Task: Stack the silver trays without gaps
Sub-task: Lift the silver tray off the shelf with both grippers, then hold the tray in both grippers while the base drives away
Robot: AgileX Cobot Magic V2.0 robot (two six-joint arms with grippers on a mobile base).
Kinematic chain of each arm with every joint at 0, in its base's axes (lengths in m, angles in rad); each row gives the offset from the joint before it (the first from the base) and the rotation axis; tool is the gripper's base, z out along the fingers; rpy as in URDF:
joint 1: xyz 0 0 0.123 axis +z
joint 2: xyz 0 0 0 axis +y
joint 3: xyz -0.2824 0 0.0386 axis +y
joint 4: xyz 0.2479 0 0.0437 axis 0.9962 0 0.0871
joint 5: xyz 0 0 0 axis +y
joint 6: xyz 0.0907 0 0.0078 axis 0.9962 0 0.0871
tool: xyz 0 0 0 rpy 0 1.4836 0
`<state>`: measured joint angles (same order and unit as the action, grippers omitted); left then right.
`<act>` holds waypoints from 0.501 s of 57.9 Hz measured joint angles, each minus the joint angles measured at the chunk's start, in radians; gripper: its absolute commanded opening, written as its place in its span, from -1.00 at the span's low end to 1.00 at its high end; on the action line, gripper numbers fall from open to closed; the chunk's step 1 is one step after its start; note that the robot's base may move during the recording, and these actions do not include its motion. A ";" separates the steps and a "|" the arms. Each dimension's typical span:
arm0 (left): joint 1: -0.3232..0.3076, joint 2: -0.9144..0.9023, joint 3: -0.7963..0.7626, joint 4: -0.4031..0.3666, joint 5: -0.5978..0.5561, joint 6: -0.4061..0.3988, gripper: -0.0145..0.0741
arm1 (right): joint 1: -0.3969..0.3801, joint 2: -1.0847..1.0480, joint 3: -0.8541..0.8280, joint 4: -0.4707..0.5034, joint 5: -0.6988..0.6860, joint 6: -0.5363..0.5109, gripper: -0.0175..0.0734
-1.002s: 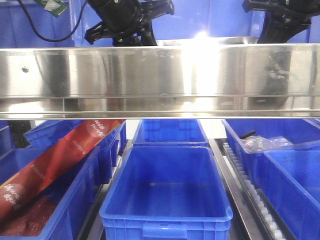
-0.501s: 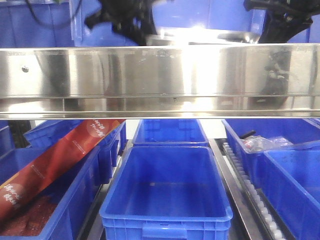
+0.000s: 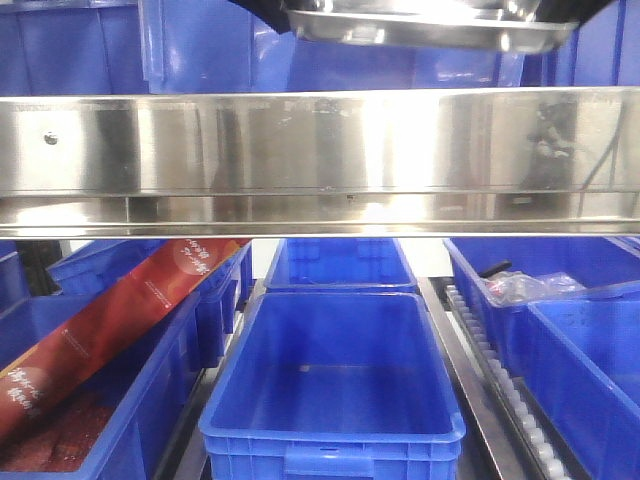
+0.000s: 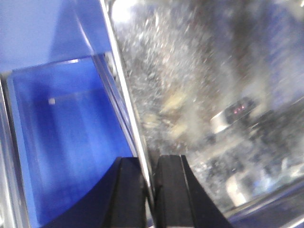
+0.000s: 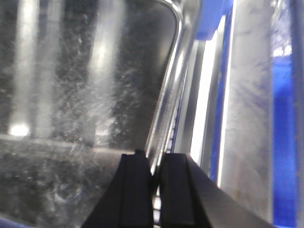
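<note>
We held a steel tray (image 3: 430,28) above the rail (image 3: 250,150), left pincer (image 4: 148,190) and right pincer (image 5: 155,190) each pinching its rim; a bin (image 3: 150,400) below contained a red box (image 3: 110,320).

no word or number can be read outright. the red carton (image 3: 110,320) lying slantwise in the left blue bin (image 3: 150,400) carries white print: a round emblem with brush-like characters near its upper end, a thin line of small lettering along its middle, and a second emblem near its lower end. the characters look chinese, though they are too small to make out. in the left wrist view the silver tray (image 4: 199,61) mirrors a small dark panel (image 4: 236,110) with glowing red marks, blurred beyond reading.
</note>
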<state>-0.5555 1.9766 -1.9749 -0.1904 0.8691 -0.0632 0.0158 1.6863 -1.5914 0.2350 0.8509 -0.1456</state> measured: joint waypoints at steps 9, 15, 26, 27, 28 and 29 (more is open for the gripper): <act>0.000 -0.017 -0.002 0.000 0.001 0.000 -0.72 | 0.000 -0.021 -0.039 0.000 0.008 -0.002 -0.79; 0.000 -0.036 -0.003 0.000 -0.038 0.000 -0.72 | 0.000 -0.023 -0.093 -0.004 0.009 -0.004 -0.79; 0.000 -0.077 -0.005 0.000 -0.158 0.000 -0.72 | 0.000 -0.024 -0.187 -0.008 -0.031 -0.008 -0.79; 0.000 -0.079 -0.005 0.000 -0.169 0.000 -0.72 | 0.000 -0.024 -0.194 -0.008 -0.037 -0.009 -0.79; 0.000 -0.081 -0.005 0.000 -0.187 0.000 -0.72 | 0.000 -0.025 -0.199 -0.010 -0.045 -0.009 -0.79; 0.000 -0.084 -0.005 0.000 -0.199 0.000 -0.72 | 0.000 -0.025 -0.207 -0.010 -0.057 -0.009 -0.79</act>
<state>-0.5555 1.8929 -1.9795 -0.1904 0.6705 -0.0632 0.0158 1.6610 -1.7988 0.2249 0.7940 -0.1547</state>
